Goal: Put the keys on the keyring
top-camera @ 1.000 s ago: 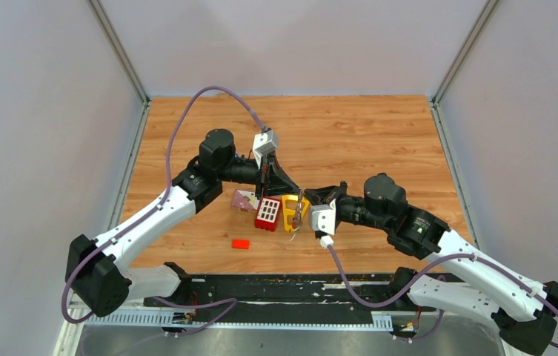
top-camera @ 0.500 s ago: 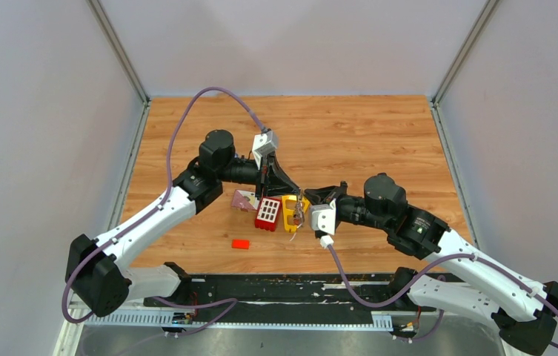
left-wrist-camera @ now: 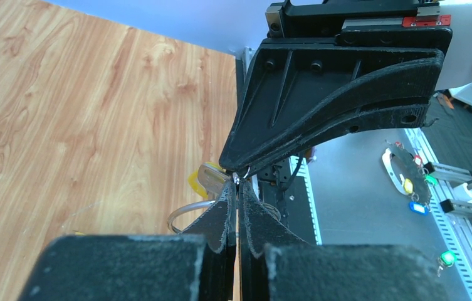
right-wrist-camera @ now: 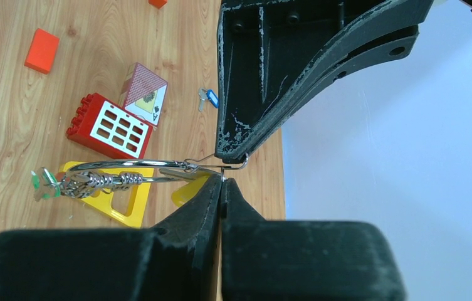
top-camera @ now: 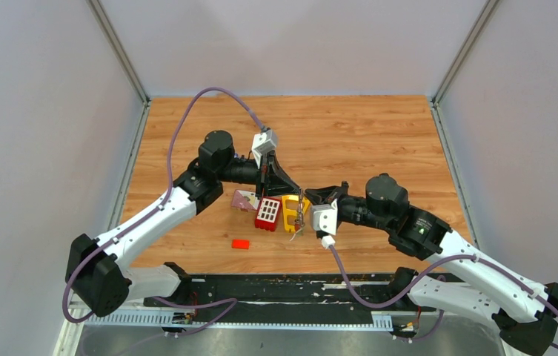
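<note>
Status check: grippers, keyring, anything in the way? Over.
Left gripper and right gripper both shut, tips meeting on the keyring wire. Blue key lies loose, off the ring. Yellow frame and red block close by.

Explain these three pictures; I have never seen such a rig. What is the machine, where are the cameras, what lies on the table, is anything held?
Two robot arms are bolted at the near edge of a wooden table. The wide picture looks down from above and behind them; the other two come from wrist cameras, so the black wedges at the bottom are that arm's own fingers. The left gripper and right gripper meet tip to tip, both shut, and appear to pinch the thin wire of the keyring, which hangs above the table with a short chain and green tag. On the table lie a yellow triangular frame, a red block with a white grid, a patterned card, a blue-headed key and a small orange-red block.
</note>
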`<act>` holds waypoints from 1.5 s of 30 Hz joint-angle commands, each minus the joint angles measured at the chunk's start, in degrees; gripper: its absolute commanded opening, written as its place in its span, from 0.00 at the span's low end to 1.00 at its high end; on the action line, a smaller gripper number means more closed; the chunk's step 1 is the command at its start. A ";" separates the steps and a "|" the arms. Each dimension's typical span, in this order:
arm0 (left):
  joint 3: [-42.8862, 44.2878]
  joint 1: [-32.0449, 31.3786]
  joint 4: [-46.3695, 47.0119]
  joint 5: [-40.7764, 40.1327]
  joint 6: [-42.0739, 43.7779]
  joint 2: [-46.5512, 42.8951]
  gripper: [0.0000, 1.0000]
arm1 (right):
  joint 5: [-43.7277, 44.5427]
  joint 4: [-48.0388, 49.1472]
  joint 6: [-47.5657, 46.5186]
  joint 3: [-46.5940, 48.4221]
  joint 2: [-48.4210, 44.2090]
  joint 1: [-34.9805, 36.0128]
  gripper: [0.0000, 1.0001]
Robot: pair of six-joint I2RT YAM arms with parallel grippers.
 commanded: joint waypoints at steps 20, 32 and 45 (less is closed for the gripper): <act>-0.64 -0.28 5.98 0.90 -3.70 0.44 0.00 | -0.69 2.45 0.93 0.62 -0.84 0.63 0.00; -0.64 -0.29 5.98 1.23 -3.53 0.08 0.00 | -0.27 2.58 0.75 0.48 -0.89 0.63 0.00; -1.87 -0.28 9.93 4.56 -6.42 -0.32 0.00 | 0.72 3.31 0.74 0.13 -0.80 0.67 0.00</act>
